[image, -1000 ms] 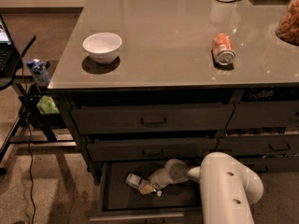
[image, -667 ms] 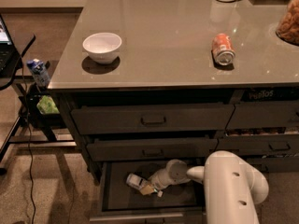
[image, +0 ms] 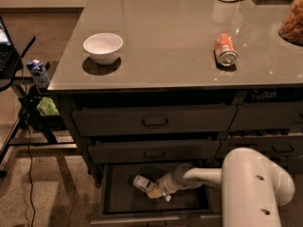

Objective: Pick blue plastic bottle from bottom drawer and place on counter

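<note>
The pincer (image: 161,192) sits in the open bottom drawer (image: 118,201) at the blue plastic bottle (image: 142,183) lying mid-drawer; whether it grips, I cannot tell.

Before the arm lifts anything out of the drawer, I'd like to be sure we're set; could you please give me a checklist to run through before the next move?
1. Bottom drawer pulled open: ok.
2. Blue plastic bottle lying on its side on the drawer floor: ok.
3. Gripper down inside the drawer, at the bottle's right end: ok.
4. Firm hold on the bottle: cannot tell.
5. Room on the counter between the white bowl and the soda can: ok.
</note>
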Controlling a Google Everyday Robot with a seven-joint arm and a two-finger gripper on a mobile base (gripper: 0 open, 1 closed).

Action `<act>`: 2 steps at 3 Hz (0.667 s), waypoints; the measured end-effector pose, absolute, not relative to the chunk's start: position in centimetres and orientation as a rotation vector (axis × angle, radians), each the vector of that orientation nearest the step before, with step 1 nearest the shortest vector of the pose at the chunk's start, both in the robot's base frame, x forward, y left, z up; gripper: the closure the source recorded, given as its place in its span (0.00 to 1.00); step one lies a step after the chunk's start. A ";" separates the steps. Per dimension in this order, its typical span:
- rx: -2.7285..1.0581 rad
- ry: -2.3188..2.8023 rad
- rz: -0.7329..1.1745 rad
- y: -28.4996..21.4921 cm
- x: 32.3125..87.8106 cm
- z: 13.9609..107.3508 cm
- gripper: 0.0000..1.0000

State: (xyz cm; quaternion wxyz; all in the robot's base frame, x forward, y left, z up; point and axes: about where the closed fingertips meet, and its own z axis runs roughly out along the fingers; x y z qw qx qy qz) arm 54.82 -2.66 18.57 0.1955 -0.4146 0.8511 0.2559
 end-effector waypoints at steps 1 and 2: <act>-1.135 2.453 0.635 -5.1 51.5 22.3 1.00; -1.135 2.453 0.635 -5.1 51.5 22.3 1.00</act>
